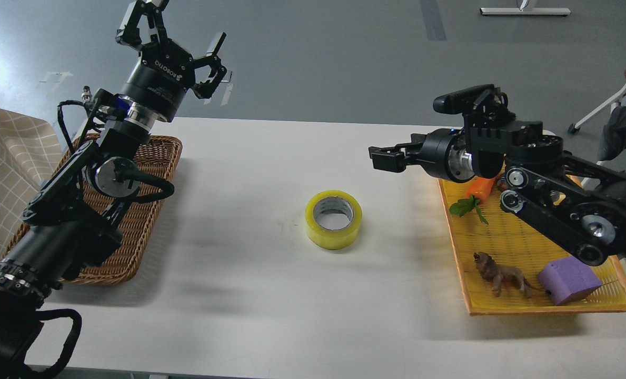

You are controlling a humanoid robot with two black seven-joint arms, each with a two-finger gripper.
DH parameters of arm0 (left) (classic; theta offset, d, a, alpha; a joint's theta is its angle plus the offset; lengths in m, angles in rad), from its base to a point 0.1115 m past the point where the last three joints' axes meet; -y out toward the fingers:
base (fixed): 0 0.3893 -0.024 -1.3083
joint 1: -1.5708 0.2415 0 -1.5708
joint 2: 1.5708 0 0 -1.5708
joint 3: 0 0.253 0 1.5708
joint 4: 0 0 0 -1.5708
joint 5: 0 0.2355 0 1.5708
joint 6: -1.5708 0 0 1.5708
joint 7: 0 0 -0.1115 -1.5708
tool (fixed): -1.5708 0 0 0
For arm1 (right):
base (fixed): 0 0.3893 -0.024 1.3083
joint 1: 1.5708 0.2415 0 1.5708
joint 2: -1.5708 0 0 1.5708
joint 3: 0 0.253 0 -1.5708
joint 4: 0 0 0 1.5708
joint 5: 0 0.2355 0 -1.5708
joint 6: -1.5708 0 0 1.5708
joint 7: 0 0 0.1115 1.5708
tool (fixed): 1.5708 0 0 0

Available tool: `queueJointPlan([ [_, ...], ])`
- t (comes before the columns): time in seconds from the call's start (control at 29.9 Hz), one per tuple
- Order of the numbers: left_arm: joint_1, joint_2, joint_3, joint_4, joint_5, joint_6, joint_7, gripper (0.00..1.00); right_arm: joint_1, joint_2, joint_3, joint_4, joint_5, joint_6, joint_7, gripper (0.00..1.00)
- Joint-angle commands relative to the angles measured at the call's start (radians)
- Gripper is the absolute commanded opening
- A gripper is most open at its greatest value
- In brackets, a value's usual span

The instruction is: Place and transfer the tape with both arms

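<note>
The tape (334, 219), a yellowish roll with a grey-white core, lies flat on the white table (270, 295) near its middle, and nothing touches it. My left gripper (180, 41) is raised high above the table's far left, over the wicker basket, fingers spread open and empty. My right gripper (385, 158) points left at the yellow tray's far-left corner, above the table and to the upper right of the tape. It is dark and seen side-on, so its fingers cannot be told apart. Nothing shows in it.
A brown wicker basket (149, 221) sits at the left under my left arm. A yellow tray (507, 247) at the right holds a toy carrot (482, 188), a toy lion (505, 278) and a purple block (568, 280). A checked cloth (7, 173) hangs at the far left.
</note>
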Motion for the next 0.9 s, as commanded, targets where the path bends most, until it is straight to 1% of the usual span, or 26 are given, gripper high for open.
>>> queueJointPlan([
  [0.0, 0.0, 0.004, 0.003, 0.002, 0.0, 0.0, 0.0, 0.98, -0.024, -0.068, 0.118, 0.038, 0.125, 0.001, -0.001, 1.0],
  [0.2, -0.001, 0.004, 0.001, 0.002, 0.0, 0.0, 0.0, 0.98, -0.071, -0.128, 0.263, 0.035, 0.269, 0.001, 0.004, 1.0],
  [0.3, -0.001, 0.004, 0.003, 0.003, 0.0, 0.0, 0.0, 0.98, -0.117, -0.132, 0.365, 0.033, 0.358, 0.001, 0.01, 1.0],
  [0.33, -0.001, 0.004, 0.003, 0.003, 0.0, 0.0, 0.0, 0.98, -0.117, -0.132, 0.366, 0.033, 0.358, 0.001, 0.01, 1.0],
  [0.5, 0.0, 0.001, 0.003, 0.005, 0.0, 0.0, 0.0, 0.98, -0.212, -0.119, 0.568, 0.026, 0.499, 0.001, 0.011, 1.0],
  [0.53, 0.0, 0.001, 0.003, 0.005, 0.0, 0.0, 0.0, 0.98, -0.212, -0.119, 0.568, 0.026, 0.5, 0.001, 0.011, 1.0],
  [0.6, 0.002, 0.001, 0.003, 0.005, 0.0, 0.0, 0.0, 0.98, -0.263, -0.102, 0.637, 0.021, 0.588, 0.001, 0.011, 1.0],
  [0.67, 0.002, 0.0, 0.0, 0.005, 0.0, 0.0, 0.0, 0.98, -0.324, -0.051, 0.736, 0.018, 0.732, 0.001, 0.011, 1.0],
  [0.74, 0.0, -0.002, -0.002, 0.005, 0.0, 0.0, 0.0, 0.98, -0.359, -0.007, 0.807, 0.018, 0.826, 0.001, 0.011, 1.0],
  [0.8, 0.0, -0.003, -0.004, 0.005, 0.0, 0.0, 0.0, 0.98, -0.375, 0.027, 0.849, 0.016, 0.872, 0.001, 0.011, 1.0],
  [0.87, 0.0, -0.003, -0.004, 0.005, 0.0, 0.0, 0.0, 0.98, -0.386, 0.113, 0.919, -0.026, 0.938, 0.001, 0.011, 1.0],
])
